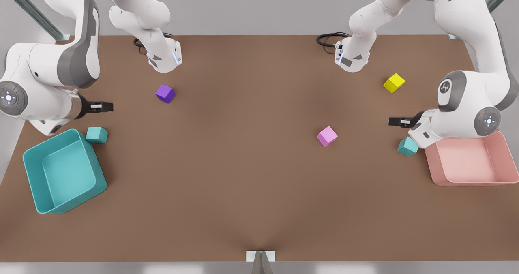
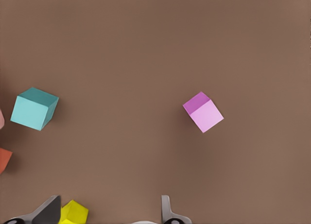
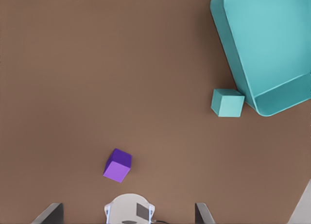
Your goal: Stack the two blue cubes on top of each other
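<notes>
Right gripper [image 1: 106, 106] hangs at the front view's left, above the table [image 1: 251, 176], fingers spread and holding nothing; just below it one blue cube [image 1: 97, 135] sits touching or almost touching the corner of the teal bin [image 1: 30, 164]; a purple cube [image 1: 165, 93] lies farther right; a pink cube [image 1: 327, 136] lies right of centre; a yellow cube [image 1: 394, 82] lies beyond it; the left gripper [image 1: 395, 122] hovers with fingers spread, empty, above the other blue cube [image 1: 407, 146], which rests just beside the pink tray [image 1: 466, 180].
</notes>
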Controlling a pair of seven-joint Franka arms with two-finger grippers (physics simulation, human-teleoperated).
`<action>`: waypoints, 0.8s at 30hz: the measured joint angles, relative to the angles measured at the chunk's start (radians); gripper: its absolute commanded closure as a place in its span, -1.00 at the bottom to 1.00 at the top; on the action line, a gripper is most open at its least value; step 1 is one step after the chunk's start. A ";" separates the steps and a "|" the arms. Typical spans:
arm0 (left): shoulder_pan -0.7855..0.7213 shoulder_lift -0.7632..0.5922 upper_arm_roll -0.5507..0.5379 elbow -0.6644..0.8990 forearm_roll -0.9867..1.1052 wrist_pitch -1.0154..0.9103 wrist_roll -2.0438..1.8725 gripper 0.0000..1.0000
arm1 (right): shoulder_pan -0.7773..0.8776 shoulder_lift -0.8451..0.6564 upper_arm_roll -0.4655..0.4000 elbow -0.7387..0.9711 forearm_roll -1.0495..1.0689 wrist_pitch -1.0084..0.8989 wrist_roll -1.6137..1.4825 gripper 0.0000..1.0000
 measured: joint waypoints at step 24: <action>0.001 0.012 0.000 -0.003 0.006 0.083 0.010 -1.00 | -0.263 0.177 -0.007 -0.271 0.049 0.445 0.341 -0.99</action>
